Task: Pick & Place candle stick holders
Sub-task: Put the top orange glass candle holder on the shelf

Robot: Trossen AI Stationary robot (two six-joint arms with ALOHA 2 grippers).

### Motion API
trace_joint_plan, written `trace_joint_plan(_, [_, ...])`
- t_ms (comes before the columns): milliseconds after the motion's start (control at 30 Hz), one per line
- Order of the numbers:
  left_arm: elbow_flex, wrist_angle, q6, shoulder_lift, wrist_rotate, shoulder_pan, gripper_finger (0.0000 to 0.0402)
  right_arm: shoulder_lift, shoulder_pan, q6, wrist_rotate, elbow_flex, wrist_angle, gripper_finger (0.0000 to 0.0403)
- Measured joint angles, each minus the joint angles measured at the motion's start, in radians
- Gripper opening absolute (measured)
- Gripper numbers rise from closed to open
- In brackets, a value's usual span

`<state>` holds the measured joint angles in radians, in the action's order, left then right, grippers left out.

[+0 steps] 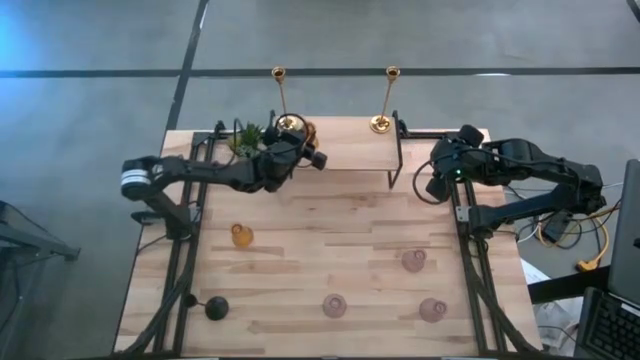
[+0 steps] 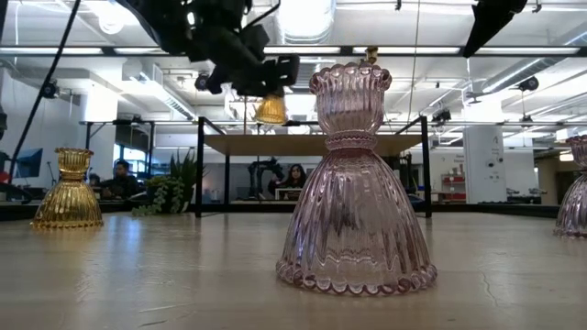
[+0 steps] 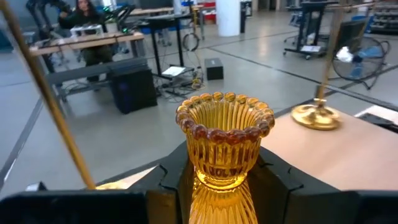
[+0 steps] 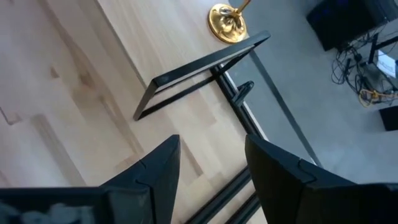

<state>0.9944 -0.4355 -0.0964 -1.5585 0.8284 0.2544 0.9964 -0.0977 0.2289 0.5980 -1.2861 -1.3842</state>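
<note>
My left end effector (image 3: 217,186) is clamped on an amber glass candle stick holder (image 3: 224,140), its two fingers (image 3: 171,186) pressed to either side of the ribbed body just under the beaded rim, and the piece sits upright in my grip, lifted clear of the tabletop (image 1: 330,235). I hold it at the near edge of the raised shelf (image 1: 345,150), just beside the base of one tall brass stick (image 1: 285,120), with a small green potted plant (image 1: 247,138) close on my other side. Farther along the shelf stands the second brass stick (image 1: 381,122), so I count two of those. A second amber holder (image 1: 241,235) stands on the tabletop below my arm, which makes two amber pieces counting the one I carry. Further out toward the front edge I count three pink glass holders (image 1: 334,305), spread apart from one another, and one black stemmed holder (image 1: 216,307) near the front left corner. My right end effector (image 4: 211,165) hangs to the right of the shelf frame, its fingers apart with bare wood showing between them, gripping nothing and touching nothing. In the room beyond the tabletop, a person (image 3: 84,12) sits at a desk.
</note>
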Motion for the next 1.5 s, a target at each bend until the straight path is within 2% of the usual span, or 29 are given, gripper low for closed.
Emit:
trace_joint_plan(200, [0.000,0.000,-0.010,-0.012,-0.004,0.041,0.0119,-0.001,-0.002,-0.004,0.000,0.000,0.007,0.0174])
trace_joint_plan(600, [-0.083,-0.066,-0.085,-0.014,-0.131,0.125,0.0119,0.000,-0.001,-0.001,0.000,0.000,0.008,0.0178])
trace_joint_plan(800, [-0.088,-0.106,-0.042,-0.013,-0.146,0.134,0.0119,0.000,-0.001,-0.001,0.000,0.000,0.013,0.0172])
trace_joint_plan(1100, [-0.137,-0.154,-0.053,-0.012,-0.174,0.152,0.0119,0.000,-0.001,-0.001,0.000,0.000,0.015,0.0177])
trace_joint_plan(1300, [-0.140,-0.166,-0.054,-0.012,-0.216,0.156,0.0119,0.000,-0.001,-0.001,0.000,0.000,0.015,0.0176])
trace_joint_plan(1500, [-0.140,-0.166,-0.044,-0.012,-0.217,0.162,0.0119,0.000,-0.001,-0.001,0.000,0.000,0.018,0.0172])
